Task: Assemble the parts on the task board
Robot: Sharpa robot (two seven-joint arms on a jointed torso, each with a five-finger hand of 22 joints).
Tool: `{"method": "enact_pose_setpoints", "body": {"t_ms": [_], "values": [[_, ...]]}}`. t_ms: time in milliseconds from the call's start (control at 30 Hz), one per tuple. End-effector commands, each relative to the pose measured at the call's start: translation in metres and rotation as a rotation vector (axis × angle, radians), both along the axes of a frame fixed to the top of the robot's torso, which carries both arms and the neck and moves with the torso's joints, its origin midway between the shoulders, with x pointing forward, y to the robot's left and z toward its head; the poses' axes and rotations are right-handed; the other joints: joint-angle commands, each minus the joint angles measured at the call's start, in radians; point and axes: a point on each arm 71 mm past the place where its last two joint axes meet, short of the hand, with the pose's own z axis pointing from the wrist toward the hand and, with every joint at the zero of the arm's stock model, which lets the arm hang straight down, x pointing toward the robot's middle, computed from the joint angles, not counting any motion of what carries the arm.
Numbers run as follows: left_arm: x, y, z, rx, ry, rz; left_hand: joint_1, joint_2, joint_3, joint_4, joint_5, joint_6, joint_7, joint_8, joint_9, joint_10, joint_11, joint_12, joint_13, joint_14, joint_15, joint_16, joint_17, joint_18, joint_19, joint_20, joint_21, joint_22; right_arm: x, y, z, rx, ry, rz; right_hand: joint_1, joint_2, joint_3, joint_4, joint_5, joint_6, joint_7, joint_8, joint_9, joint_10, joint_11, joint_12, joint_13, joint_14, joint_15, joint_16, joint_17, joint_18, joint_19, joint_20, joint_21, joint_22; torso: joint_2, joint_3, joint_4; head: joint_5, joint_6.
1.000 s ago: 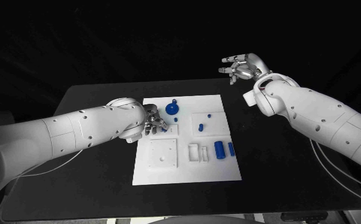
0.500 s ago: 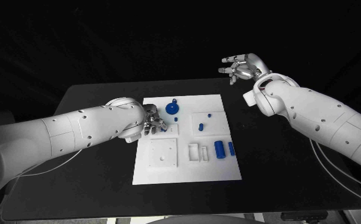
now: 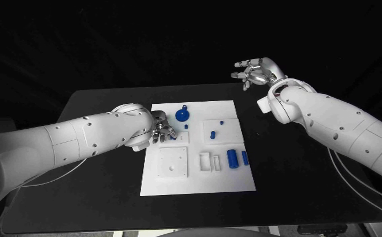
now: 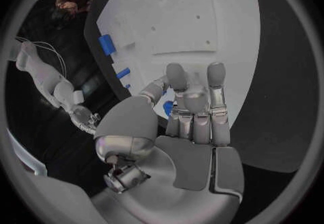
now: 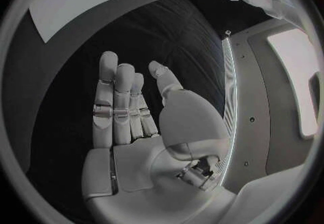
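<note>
The left robot hand (image 3: 163, 132) pinched a blue part (image 4: 168, 107) over the board (image 3: 199, 182); the right robot hand (image 3: 256, 73) hung open, well apart.

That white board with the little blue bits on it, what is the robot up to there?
It is assembling small blue parts on the white task board. The left robot hand is down at the board's left edge, fingers around a small blue piece. The right robot hand is raised off beyond the table, fingers apart, holding nothing. A blue cylinder lies unplaced.
</note>
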Motion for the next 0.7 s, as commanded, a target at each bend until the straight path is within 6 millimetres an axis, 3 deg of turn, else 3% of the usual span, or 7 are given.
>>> {"method": "enact_pose_setpoints", "body": {"t_ms": [33, 67, 333, 700], "values": [[-0.0010, 0.0010, -0.0026, 0.011, 0.017, -0.011, 0.009, 0.007, 0.007, -0.011, 0.007, 0.272, -0.127, 0.006, 0.003, 0.026, -0.028, 0.005, 0.001, 0.009, -0.002, 0.004, 0.002, -0.016, 0.007, 0.001, -0.016, 0.018, -0.0002, 0.0016, -0.0003, -0.005, -0.002, 0.014, -0.007, 0.000, 0.005, 0.000, 0.003, 0.003, 0.004, -0.003, 0.001, -0.006, 0.003, 0.001, -0.001, -0.007, -0.001, -0.007, -0.001, -0.004, -0.003, 0.000, 0.005, 0.001, 0.000, 0.0002, -0.0008, 0.001, 0.000], [-0.0010, 0.0010, -0.0026, 0.011, 0.018, -0.011, 0.008, 0.007, 0.007, -0.011, 0.009, 0.272, -0.127, 0.006, 0.006, 0.027, -0.028, 0.007, 0.002, 0.009, -0.002, 0.007, 0.004, -0.017, 0.019, 0.001, -0.049, 0.055, -0.0002, 0.0015, -0.0004, -0.005, -0.002, 0.014, -0.007, 0.000, 0.005, 0.000, 0.003, 0.003, 0.004, -0.003, 0.001, -0.006, 0.003, 0.001, -0.001, -0.007, -0.001, -0.007, -0.001, -0.004, -0.003, 0.000, 0.005, 0.001, 0.000, 0.0003, -0.0008, 0.001, 0.000], [-0.0018, 0.0007, -0.0033, 0.011, 0.033, -0.016, 0.006, 0.006, 0.008, -0.016, 0.015, 0.273, -0.127, 0.008, 0.013, 0.026, -0.029, 0.014, 0.008, 0.011, -0.002, 0.016, 0.013, -0.019, 0.043, 0.001, -0.113, 0.126, -0.0002, 0.0018, -0.0009, -0.004, -0.001, 0.014, -0.006, 0.000, 0.008, 0.000, 0.002, -0.001, 0.004, -0.004, 0.001, -0.007, 0.003, 0.001, -0.001, -0.007, -0.001, -0.007, -0.001, -0.004, -0.003, 0.000, 0.004, 0.001, 0.001, 0.0000, -0.0003, -0.002, -0.002], [-0.0028, 0.0021, -0.0038, 0.012, 0.053, -0.022, 0.008, 0.006, 0.008, -0.019, 0.020, 0.273, -0.128, 0.008, 0.017, 0.026, -0.029, 0.014, 0.009, 0.010, -0.002, 0.020, 0.019, -0.020, 0.057, 0.001, -0.149, 0.161, -0.0003, 0.0024, -0.0029, -0.004, 0.004, 0.015, -0.006, 0.000, 0.008, 0.000, 0.002, -0.001, 0.004, -0.004, 0.001, -0.007, 0.003, 0.001, -0.001, -0.007, -0.001, -0.007, -0.001, -0.004, -0.003, 0.000, 0.004, 0.001, -0.001, 0.0006, 0.0001, -0.002, -0.003]]}}
